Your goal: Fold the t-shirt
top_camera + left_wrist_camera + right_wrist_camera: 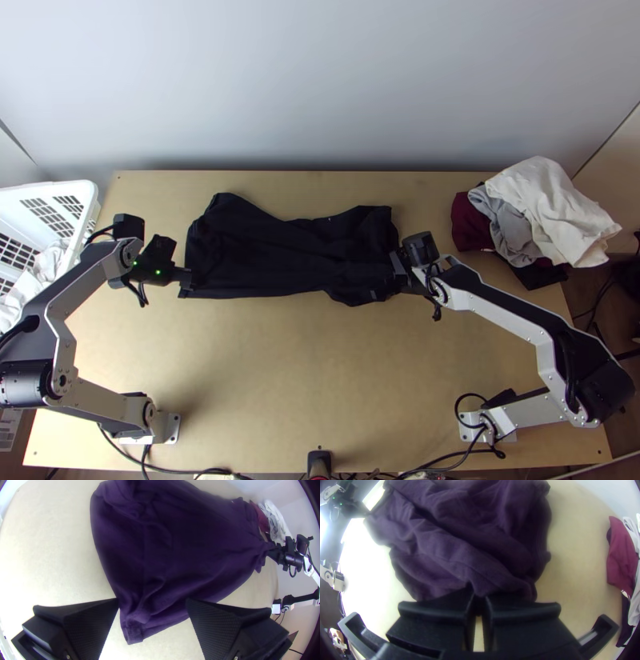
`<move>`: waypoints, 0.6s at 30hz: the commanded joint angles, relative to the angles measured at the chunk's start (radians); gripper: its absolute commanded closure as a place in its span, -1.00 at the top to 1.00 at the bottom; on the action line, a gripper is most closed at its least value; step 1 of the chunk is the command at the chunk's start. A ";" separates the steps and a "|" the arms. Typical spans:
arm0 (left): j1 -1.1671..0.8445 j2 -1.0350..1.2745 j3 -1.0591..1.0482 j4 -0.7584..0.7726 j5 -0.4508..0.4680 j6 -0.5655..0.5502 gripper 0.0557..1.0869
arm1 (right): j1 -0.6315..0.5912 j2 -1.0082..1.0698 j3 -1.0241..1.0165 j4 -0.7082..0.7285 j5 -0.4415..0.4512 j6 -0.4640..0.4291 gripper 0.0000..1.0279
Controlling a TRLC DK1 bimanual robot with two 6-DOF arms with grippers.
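Observation:
The black t-shirt [280, 248] lies as a wide, wrinkled band across the table's far half, looking purple in the wrist views. My left gripper [186, 278] is at its lower left corner in the top view; in the left wrist view the left gripper [152, 601] stands open, a corner of the cloth [133, 630] between its spread fingers. My right gripper [398, 274] is at the shirt's right end. In the right wrist view the right gripper [478, 596] is shut on a bunched edge of the shirt [470, 556].
A pile of white, grey and maroon clothes [544, 212] lies at the table's right far corner. A white laundry basket [76, 192] with cloth in it stands at the left. Bare wood [320, 360] stretches between the arms on the near side.

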 commanded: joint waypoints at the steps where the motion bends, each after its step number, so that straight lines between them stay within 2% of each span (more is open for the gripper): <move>1: -0.016 -0.014 0.017 -0.033 0.020 -0.032 0.90 | -0.017 0.015 -0.016 0.000 0.000 -0.007 -0.94; 11: -0.005 -0.058 0.007 -0.052 0.026 -0.021 0.90 | -0.011 0.024 -0.025 0.000 0.000 0.001 -0.94; 18: 0.047 -0.104 0.000 -0.079 -0.029 0.025 0.90 | 0.000 0.020 -0.023 0.000 0.000 0.003 -0.94</move>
